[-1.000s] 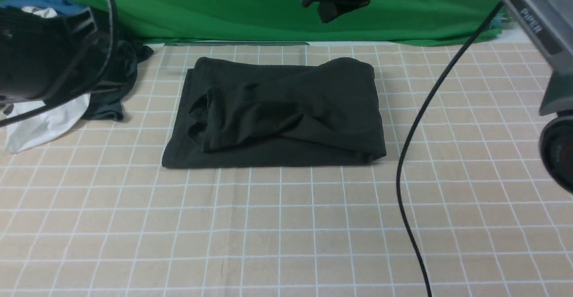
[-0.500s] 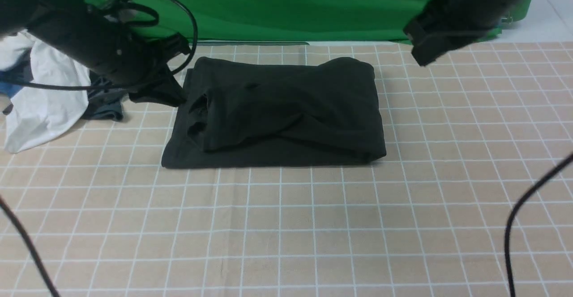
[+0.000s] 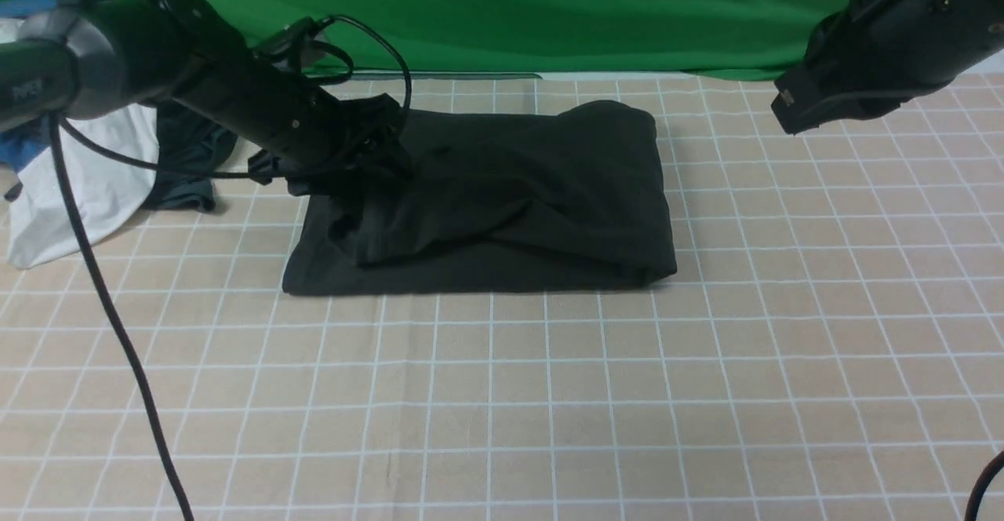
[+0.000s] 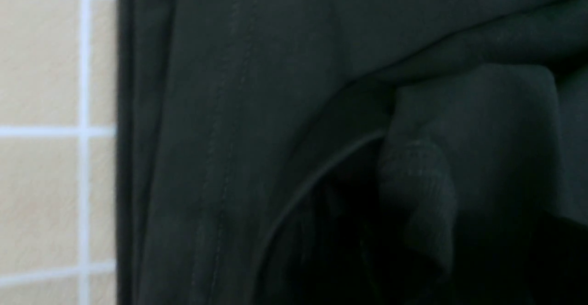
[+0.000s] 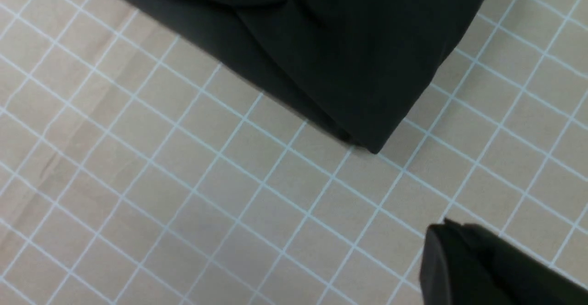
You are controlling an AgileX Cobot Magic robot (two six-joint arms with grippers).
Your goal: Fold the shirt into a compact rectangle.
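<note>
The black shirt (image 3: 502, 191) lies folded into a rough rectangle at the middle back of the checked table cloth (image 3: 502, 395), with loose folds on top. My left gripper (image 3: 369, 152) is low over the shirt's left end, black against black cloth, so its jaws cannot be made out. The left wrist view shows only dark shirt (image 4: 229, 112) folds close up and a strip of table. My right gripper (image 3: 784, 109) hangs shut and holding nothing above the table, to the right of the shirt. In the right wrist view its tip (image 5: 443, 227) is apart from the shirt's corner (image 5: 344, 43).
A white garment (image 3: 78, 183) and a smaller dark grey garment (image 3: 188, 168) are heaped at the back left. A green backdrop (image 3: 549, 11) closes the far edge. The left arm's black cable (image 3: 118, 333) trails across the front left.
My left arm has swung in from the left and come down over the shirt's left end. The right arm has moved a little further right. The shirt lies as before.
</note>
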